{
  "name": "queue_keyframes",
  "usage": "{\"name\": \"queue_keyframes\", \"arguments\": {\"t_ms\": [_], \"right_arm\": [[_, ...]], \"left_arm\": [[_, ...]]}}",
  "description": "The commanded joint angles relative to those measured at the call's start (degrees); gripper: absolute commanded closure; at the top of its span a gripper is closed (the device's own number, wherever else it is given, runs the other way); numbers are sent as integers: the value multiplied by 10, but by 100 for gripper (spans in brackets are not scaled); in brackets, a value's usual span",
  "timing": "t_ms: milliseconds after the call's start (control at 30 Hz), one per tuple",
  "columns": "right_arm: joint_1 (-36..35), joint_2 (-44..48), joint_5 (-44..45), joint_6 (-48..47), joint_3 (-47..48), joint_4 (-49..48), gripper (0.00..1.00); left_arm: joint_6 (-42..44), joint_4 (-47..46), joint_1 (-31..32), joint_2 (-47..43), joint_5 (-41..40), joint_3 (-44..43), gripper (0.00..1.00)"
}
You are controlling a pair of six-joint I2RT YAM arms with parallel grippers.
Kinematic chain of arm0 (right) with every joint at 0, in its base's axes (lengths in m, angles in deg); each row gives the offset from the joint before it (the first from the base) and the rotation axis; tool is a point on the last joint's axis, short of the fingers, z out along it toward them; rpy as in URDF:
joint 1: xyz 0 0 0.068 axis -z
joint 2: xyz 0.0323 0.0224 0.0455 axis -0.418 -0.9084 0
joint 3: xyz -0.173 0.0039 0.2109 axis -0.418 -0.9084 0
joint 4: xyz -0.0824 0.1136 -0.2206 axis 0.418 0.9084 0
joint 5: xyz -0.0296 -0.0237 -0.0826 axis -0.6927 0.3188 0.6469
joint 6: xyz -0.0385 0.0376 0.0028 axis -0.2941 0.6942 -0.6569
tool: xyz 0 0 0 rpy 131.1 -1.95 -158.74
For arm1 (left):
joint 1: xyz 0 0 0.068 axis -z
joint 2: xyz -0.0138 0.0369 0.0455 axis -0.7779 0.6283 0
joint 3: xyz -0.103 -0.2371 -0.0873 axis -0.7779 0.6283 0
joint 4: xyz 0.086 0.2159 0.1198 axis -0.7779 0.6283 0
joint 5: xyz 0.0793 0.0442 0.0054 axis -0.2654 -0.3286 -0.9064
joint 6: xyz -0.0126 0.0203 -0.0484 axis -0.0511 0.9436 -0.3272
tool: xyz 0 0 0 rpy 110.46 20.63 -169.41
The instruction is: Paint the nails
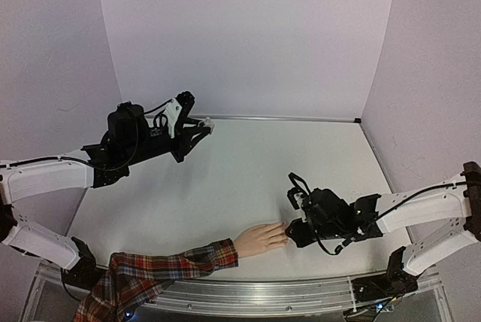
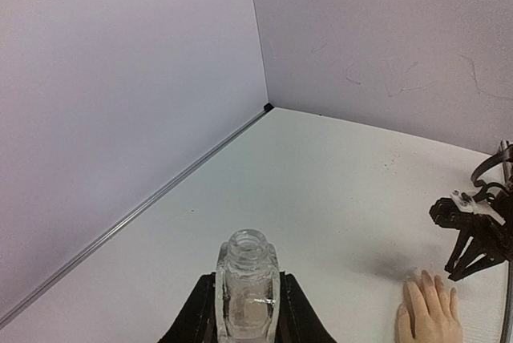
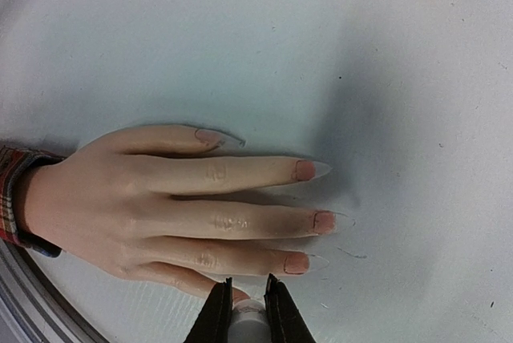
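The pale mannequin hand [image 1: 259,239] lies palm down near the table's front edge, in a red plaid sleeve [image 1: 165,265]. Its nails [image 3: 324,221] look pinkish with long clear tips. My right gripper [image 3: 247,304] is shut on a white cap [image 3: 248,316], right above the little finger's tip, which it partly hides. No brush shows. In the top view this right gripper [image 1: 289,230] sits at the fingertips. My left gripper [image 2: 247,304] is shut on a small clear bottle [image 2: 247,279] with an open neck. The left gripper [image 1: 204,124] hovers at the back left.
Pale walls enclose the white table [image 1: 248,179] on three sides, with a metal strip [image 1: 285,118] along the back edge. From the left wrist view, the right arm's black gripper [image 2: 473,239] stands just beyond the mannequin hand [image 2: 429,311].
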Motion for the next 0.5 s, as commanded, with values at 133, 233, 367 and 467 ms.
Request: {"name": "queue_keyframes", "arguments": {"t_ms": [133,233,367,467], "right_arm": [[-3,-4,24,9,15,5,100],[-3,-4,28,10,17,6,100],[-3,-6,36,12,20,11,100],[-2,-8,39,14,22,17,100]], "left_arm": [[-2,-25,2,-7,4,-1,100],[-2,-25,2,-8,4,-1,100],[-2,-26,2,-7,5,-1,100],[-2,-26,2,-8,5,-1,100]]}}
